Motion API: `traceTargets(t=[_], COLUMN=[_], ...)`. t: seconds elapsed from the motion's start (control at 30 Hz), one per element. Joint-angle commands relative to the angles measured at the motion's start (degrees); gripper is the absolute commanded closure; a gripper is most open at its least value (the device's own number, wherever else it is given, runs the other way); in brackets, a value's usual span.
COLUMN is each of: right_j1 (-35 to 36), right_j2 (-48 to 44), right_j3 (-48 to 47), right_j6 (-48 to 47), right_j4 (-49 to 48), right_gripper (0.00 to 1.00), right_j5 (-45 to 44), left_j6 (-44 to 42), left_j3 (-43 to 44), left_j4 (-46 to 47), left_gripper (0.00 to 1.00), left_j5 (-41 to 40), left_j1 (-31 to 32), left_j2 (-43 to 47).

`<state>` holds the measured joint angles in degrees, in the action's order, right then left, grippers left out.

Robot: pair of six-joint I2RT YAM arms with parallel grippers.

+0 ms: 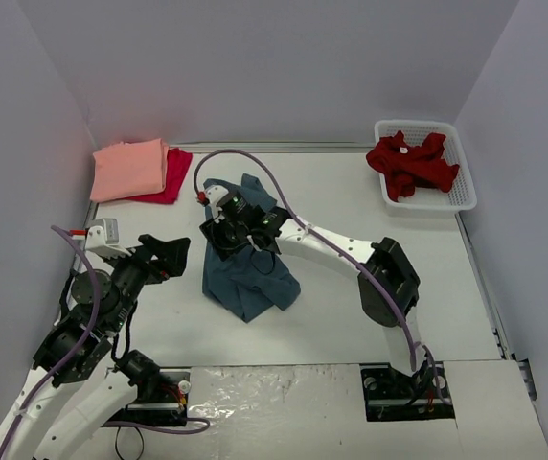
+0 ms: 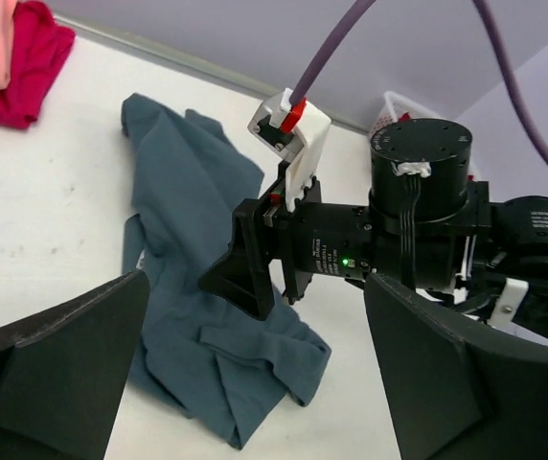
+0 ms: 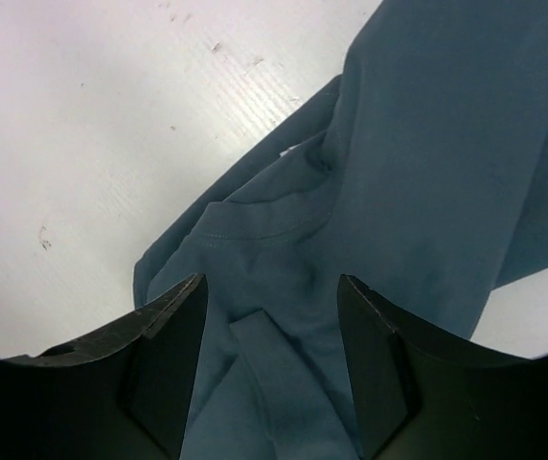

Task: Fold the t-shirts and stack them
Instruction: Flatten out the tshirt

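Left arm [image 1: 73, 345] folded at near-left, elbow bent. Left end effector [image 1: 171, 256] points right, jaws spread wide. Right arm [image 1: 389, 278] stretched forward-left, wrist pitched down. Right end effector [image 3: 269, 379] jaws partly apart.

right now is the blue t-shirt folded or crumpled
crumpled, not folded: the slate-blue t-shirt lies in an uneven, wrinkled heap, edges twisted and overlapping, unlike the neatly folded salmon-pink t-shirt at back left

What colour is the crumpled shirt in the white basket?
The crumpled cloth shirt is dark red, clearest in the top external view.
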<state>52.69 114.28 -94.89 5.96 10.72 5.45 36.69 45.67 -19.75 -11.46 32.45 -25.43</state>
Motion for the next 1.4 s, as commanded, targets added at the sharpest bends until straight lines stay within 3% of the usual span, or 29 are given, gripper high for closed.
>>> traceTargets(t=[0.0,0.27,0.53,0.63,0.67,0.77,1.0,1.13,1.37], right_j1=[1.1,5.6,7.4,7.7,7.7,7.7,7.9,7.9,7.7], right_j2=[1.6,7.5,11.3,12.0,12.2,12.1,8.9,5.4,-3.3], right_j3=[0.1,-1.4,-2.3,-2.4,-2.3,-2.1,-1.6,-2.0,-3.0], right_j6=[-0.6,-0.2,-0.2,-0.1,-0.1,0.0,-0.1,-0.2,-1.6], right_j4=[1.1,2.4,2.6,2.7,2.8,2.9,3.4,4.9,7.6], right_gripper=[0.46,0.37,0.38,0.50,0.68,0.85,0.88,0.98,1.00], right_j5=[-1.9,-2.7,-2.7,-3.0,-3.2,-3.4,-4.1,-5.3,-5.3], left_j6=[0.5,1.5,1.3,1.3,1.3,1.4,1.5,1.6,1.7], left_j3=[2.1,0.2,0.4,0.1,0.0,-0.2,-0.6,-0.6,-0.1], left_j4=[-3.4,-5.6,-6.2,-6.3,-6.3,-6.3,-5.7,-5.0,-4.8], left_gripper=[0.06,0.06,0.06,0.06,0.06,0.06,0.06,0.06,0.06], left_j5=[-3.5,-5.5,-5.8,-5.6,-5.5,-5.4,-4.9,-4.2,-3.3], left_j1=[-0.3,-0.3,-0.2,-0.2,-0.2,-0.3,-0.3,-0.2,-0.3], left_j2=[-1.0,-0.1,-0.3,-0.5,-0.5,-0.3,-0.6,-1.3,-2.4])
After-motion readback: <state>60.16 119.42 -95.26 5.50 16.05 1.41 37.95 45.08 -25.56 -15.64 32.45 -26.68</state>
